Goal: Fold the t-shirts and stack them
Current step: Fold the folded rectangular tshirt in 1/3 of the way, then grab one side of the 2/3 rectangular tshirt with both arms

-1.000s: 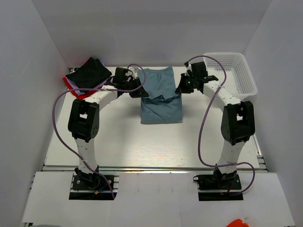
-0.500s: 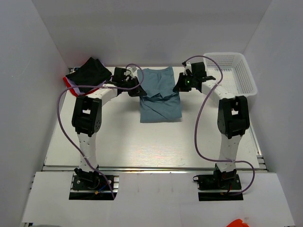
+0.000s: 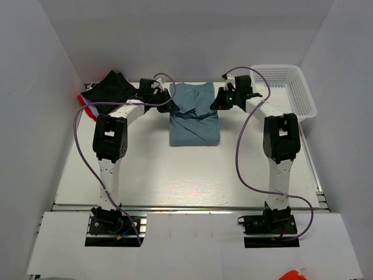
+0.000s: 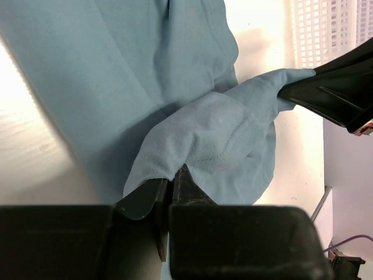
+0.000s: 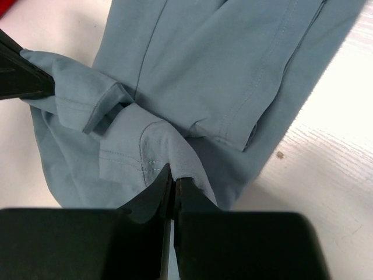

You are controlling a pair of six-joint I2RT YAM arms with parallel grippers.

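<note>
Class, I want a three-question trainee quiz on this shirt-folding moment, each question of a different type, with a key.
1. True or false: the left fingers and the right fingers are each shut on the blue shirt.
2. Where does the white basket stand? A) far right corner of the table B) near left corner C) on the blue shirt
3. Fill in: the shirt on top of the far-left pile is ___.
Key: 1 true; 2 A; 3 black.

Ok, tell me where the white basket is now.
In the top view the white mesh basket sits at the far right corner of the table, to the right of the right gripper and apart from the blue t-shirt.
</note>
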